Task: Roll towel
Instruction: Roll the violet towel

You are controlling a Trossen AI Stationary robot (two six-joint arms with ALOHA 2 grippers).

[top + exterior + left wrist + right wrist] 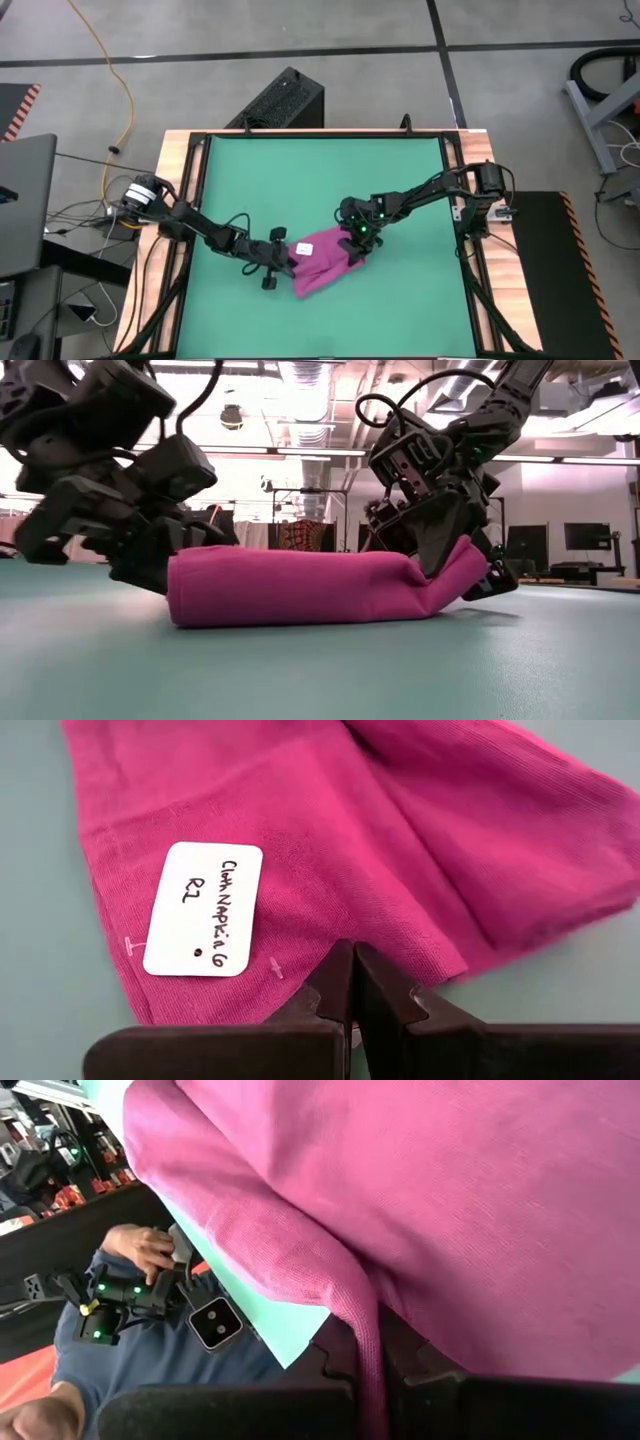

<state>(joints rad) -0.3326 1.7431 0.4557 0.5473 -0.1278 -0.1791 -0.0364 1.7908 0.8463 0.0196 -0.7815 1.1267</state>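
Note:
The magenta towel [325, 265] lies loosely rolled on the green mat [300, 180], near its front middle. In the low view it is a long roll [300, 585] resting on the mat, with its right end raised. Its white tag [203, 908] faces up near the left end. My left gripper [352, 955] is shut, with its tips at the towel's edge beside the tag [288, 262]. At the towel's right end, my right gripper [358, 248] is shut on the cloth. My left gripper's shut fingertips [340, 970] stand over the towel's hem [300, 975] next to the tag, slanting down from the table's left; I cannot tell whether they touch the cloth. My right gripper pinches a ridge of the towel's right end [368, 1342] between its two fingers, slanting down from the table's right. That end [462, 565] is lifted off the mat, and the remainder of the roll lies on it.
A black box [285, 98] stands just beyond the table's far edge. A laptop [25, 200] and cables lie to the left of the table. In the right wrist view, a person's hand [140, 1245] holds a device beyond the mat's edge. Bare mat surrounds the towel.

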